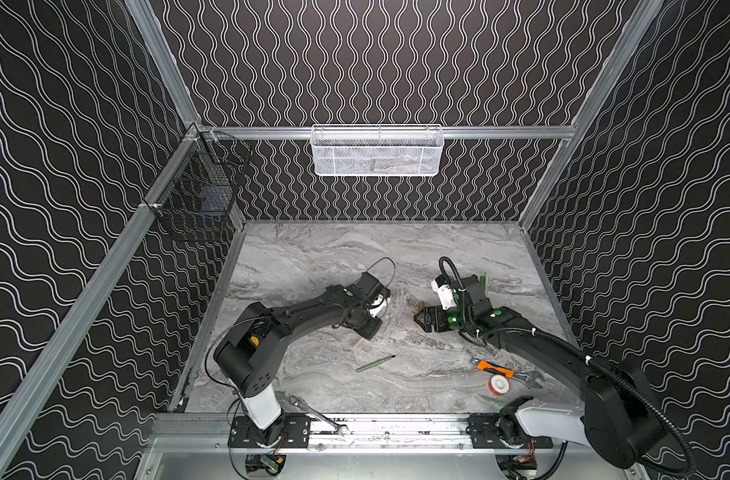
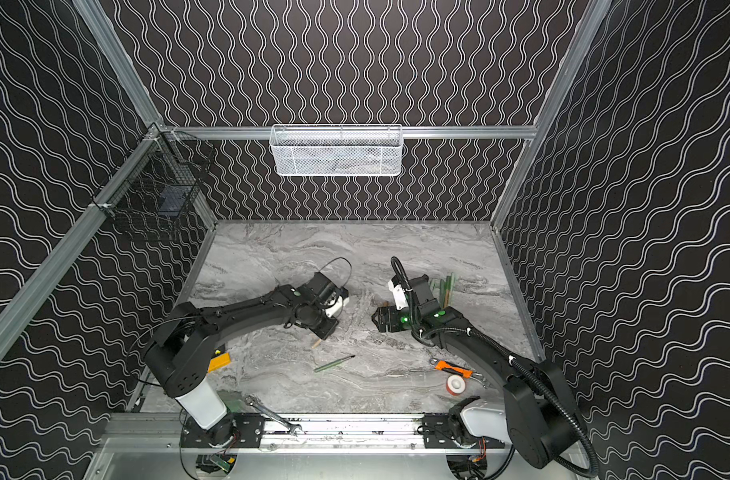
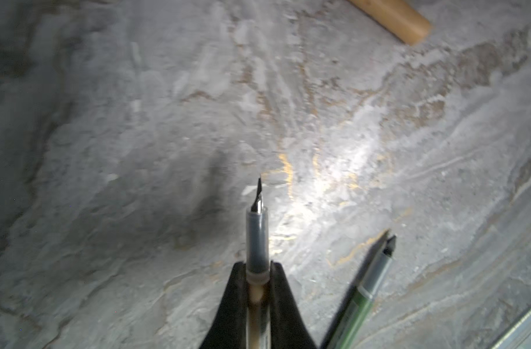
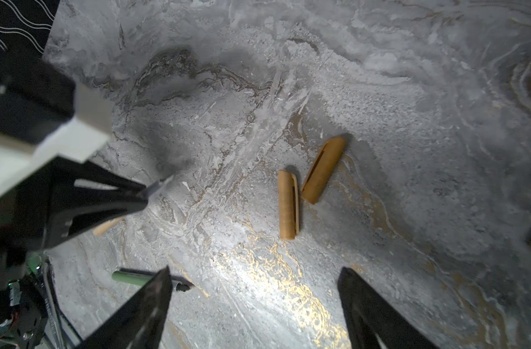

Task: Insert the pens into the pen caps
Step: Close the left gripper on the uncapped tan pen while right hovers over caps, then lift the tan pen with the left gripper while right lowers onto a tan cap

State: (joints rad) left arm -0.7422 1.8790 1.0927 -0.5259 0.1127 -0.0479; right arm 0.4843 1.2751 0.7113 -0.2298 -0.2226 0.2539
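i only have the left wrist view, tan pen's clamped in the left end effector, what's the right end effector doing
observer: The right end effector stands open and empty above the table.
operator: any caps near it
observer: Yes, two tan caps lie close together on the table just ahead of its fingers.
operator: more pens anywhere besides the green pen next to me
observer: In a top view, several green sticks lie beyond the right arm; they are too small to tell pens from caps.
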